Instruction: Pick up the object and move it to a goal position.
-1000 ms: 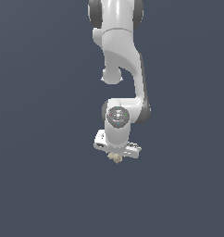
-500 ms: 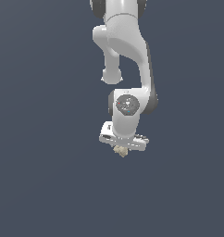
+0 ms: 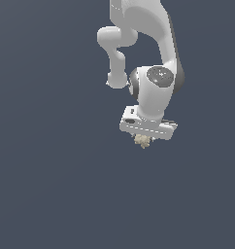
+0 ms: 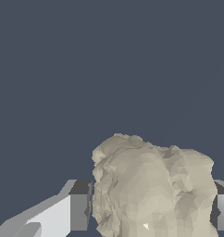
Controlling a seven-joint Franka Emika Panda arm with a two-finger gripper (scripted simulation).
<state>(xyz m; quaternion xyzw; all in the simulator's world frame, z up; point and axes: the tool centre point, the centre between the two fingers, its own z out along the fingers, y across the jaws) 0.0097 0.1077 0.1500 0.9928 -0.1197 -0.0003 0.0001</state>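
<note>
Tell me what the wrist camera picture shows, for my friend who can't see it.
A lumpy beige rock-like chunk fills the lower part of the picture, squeezed between the two fingers of the robot's gripper. Behind it there is only plain dark blue-grey background.

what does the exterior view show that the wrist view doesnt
Only the exterior view shows the white arm, its joints and the whole gripper from outside, with the beige chunk as a small lump peeking out under the hand. Only the wrist view shows the chunk's bumpy, faceted surface close up, filling the space between the jaws, whose dark pads sit against its sides. Both show the same chunk held in the jaws against a plain dark grey-blue background, with nothing else in sight.
</note>
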